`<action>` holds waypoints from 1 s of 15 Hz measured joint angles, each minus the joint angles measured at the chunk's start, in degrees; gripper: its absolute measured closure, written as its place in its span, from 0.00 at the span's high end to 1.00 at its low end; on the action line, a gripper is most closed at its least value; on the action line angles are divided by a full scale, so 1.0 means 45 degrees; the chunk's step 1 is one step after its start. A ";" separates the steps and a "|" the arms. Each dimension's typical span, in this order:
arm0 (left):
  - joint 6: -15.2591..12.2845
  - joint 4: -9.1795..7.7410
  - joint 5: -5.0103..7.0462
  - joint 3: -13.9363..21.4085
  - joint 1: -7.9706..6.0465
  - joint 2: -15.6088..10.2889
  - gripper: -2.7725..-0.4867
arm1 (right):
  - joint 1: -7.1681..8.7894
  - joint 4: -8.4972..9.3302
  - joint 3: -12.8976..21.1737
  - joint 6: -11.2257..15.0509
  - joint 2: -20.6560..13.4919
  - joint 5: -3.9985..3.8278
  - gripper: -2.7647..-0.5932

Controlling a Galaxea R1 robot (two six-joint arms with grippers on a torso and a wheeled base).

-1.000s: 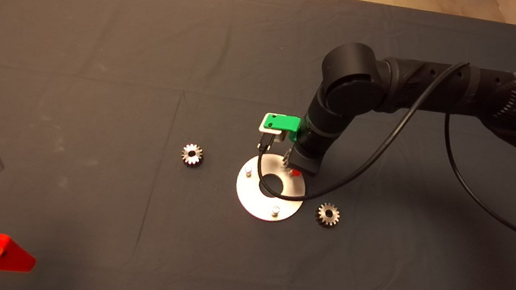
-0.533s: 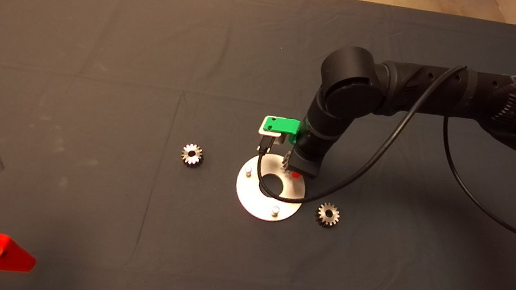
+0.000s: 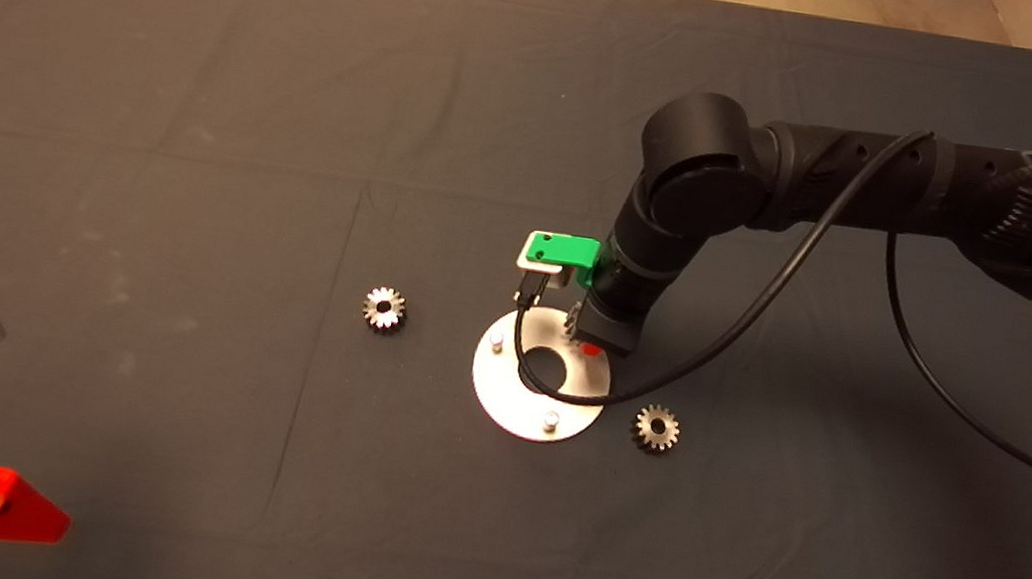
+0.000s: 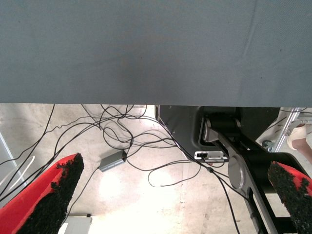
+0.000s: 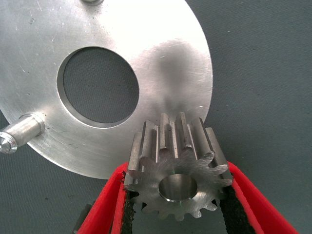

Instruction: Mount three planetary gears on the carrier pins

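Observation:
The white round disc (image 3: 511, 400) lies mid-mat. Two carrier pins (image 3: 497, 340) (image 3: 550, 421) stand bare on it; the third is hidden under my right gripper (image 3: 587, 342). In the right wrist view that gripper (image 5: 178, 200) is shut on a planetary gear (image 5: 178, 161), held over the disc's (image 5: 161, 53) rim, with one pin (image 5: 22, 130) off to the side. Whether the gear sits on a pin cannot be told. Two more gears lie on the mat, one left of the disc (image 3: 384, 308) and one right of it (image 3: 656, 427). My left gripper (image 3: 11, 506) is parked at the lower left, open (image 4: 170, 195).
The right arm's black cable (image 3: 562, 392) loops over the disc. The left wrist view looks past the mat's edge (image 4: 146, 48) at floor cables (image 4: 122, 141) and a black stand (image 4: 234, 146).
My right gripper has sunk slightly toward the disc with the gear, then held still. The two loose gears and the left arm have not moved.

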 joint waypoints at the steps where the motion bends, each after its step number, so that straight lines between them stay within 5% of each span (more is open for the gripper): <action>1: 0.0000 0.0000 0.0000 0.0000 0.0000 -0.0011 0.99 | -0.0019 0.0000 0.0005 -0.0003 0.0000 0.0001 0.21; 15: 0.0000 0.0000 0.0000 0.0000 0.0000 -0.0099 0.99 | -0.0049 -0.0135 0.0005 0.0000 0.0003 0.0017 0.21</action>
